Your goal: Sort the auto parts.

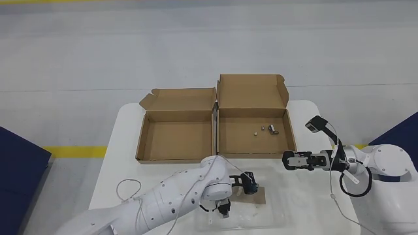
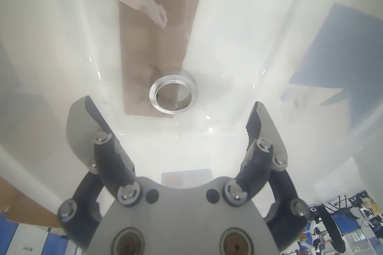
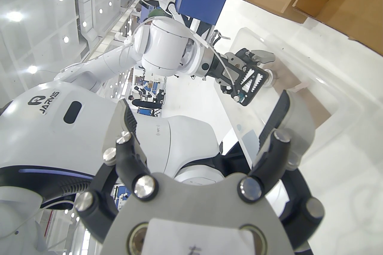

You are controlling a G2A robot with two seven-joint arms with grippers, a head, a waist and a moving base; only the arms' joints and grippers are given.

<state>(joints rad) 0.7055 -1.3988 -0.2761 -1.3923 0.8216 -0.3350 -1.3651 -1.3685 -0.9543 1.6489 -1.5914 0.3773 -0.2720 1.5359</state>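
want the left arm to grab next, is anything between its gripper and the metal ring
Nothing visible does. The open left gripper sits right by the metal ring, which lies on a brown cardboard sheet. A translucent plastic piece lies farther along the sheet, beyond the ring.

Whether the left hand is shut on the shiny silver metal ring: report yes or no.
No: the left hand is open, its fingers wide apart and clear of the shiny silver metal ring.

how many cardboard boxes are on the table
2: the left box and the right box, both open, side by side at the table's far edge; none looks hidden.
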